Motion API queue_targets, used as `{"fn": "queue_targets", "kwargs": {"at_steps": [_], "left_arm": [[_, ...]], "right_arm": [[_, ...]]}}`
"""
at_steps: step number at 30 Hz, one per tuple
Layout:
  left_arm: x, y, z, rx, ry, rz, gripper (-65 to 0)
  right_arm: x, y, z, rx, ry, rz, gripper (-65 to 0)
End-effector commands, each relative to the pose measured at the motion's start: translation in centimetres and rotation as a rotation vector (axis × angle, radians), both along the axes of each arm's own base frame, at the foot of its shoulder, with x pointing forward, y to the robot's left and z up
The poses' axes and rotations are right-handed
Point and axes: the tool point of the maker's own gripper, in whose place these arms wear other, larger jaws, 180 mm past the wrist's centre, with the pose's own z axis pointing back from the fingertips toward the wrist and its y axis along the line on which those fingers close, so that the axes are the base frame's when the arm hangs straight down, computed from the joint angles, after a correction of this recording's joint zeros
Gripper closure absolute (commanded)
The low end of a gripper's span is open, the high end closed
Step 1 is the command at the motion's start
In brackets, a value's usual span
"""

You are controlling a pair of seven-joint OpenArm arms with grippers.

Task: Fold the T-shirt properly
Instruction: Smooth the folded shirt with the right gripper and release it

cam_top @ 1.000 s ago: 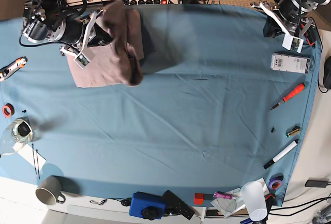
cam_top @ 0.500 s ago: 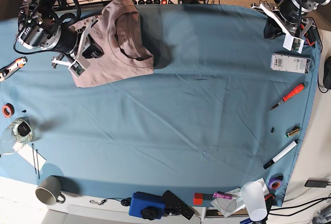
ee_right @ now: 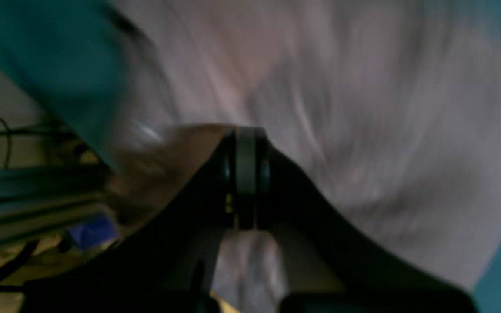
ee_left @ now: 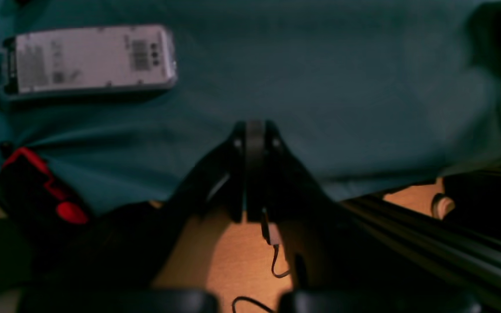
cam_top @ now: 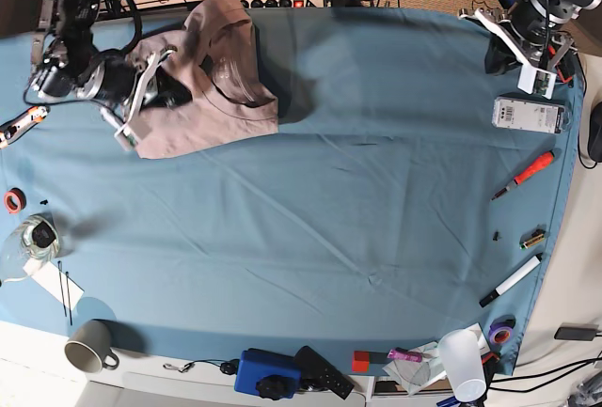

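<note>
The T-shirt [cam_top: 209, 83] lies as a compact folded bundle near the far left corner of the bench [cam_top: 357, 191], on the blue cloth, with its round collar showing on top and one flap rucked up toward the far edge. The right gripper [cam_top: 165, 87] sits at the bundle's left side; in the right wrist view its jaws are pressed together with nothing visibly caught between them, the mauve fabric [ee_right: 342, 108] lying just beyond the tips, blurred. The left gripper [ee_left: 254, 130] is parked at the far right corner, well apart from the shirt, its jaws also together and empty, above the cloth beside a grey labelled box [cam_top: 528, 114]. The folding itself looks nearly done, and the step in hand appears to be the last tidying of the bundle. The next move probably calls for flattening the raised flap at the far edge and squaring the sides, pressing with shut jaws rather than pinching, so the layers underneath do not slide or drag the cloth; whether the lower layers are aligned cannot be told.
</note>
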Motion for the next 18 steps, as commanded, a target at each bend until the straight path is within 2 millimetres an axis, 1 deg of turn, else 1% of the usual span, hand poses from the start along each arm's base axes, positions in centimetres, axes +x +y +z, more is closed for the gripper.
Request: {"fn": "queue_targets", "kwargs": {"at_steps": [1,3,6,8,10,12,13,15,18], "left_arm": [[0.4,-0.2,0.8,-0.001,-0.034,-0.008,0.0],[0.4,-0.1,0.8,0.000,-0.033,-0.009,0.0],[0.3,0.1,0.6,0.018,-0.028,-0.005,0.0],[0.3,0.8,0.5,0.056,-0.023,0.005,0.0],[0.1,1.3,0.3,0.088,-0.011,0.012,0.0],[-0.2,1.4,0.0,0.097,0.006,0.013,0.0],[-0.5,1.4,-0.2,0.098,0.022,0.012,0.0],[-1.2,1.5,-0.6,0.100,0.055,0.010,0.0],[-2.7,1.5,-1.3,0.103,0.114,0.010,0.0]], "right_arm": [[0.7,-0.4,1.4,-0.019,-0.049,0.006,0.0],[1.0,-1.0,2.6,-0.043,-0.091,-0.004,0.0],[1.5,-2.5,3.9,-0.066,-0.137,-0.052,0.0],[1.7,-3.8,4.4,-0.080,-0.152,-0.092,0.0],[1.2,-4.9,4.4,-0.092,-0.148,-0.130,0.0],[0.0,-5.7,4.0,-0.114,-0.119,-0.150,0.0],[-0.8,-5.8,3.8,-0.118,-0.104,-0.149,0.0],[-2.4,-5.2,3.7,-0.112,-0.079,-0.131,0.0],[-5.3,-4.3,2.9,-0.131,-0.016,-0.091,0.0]]}}
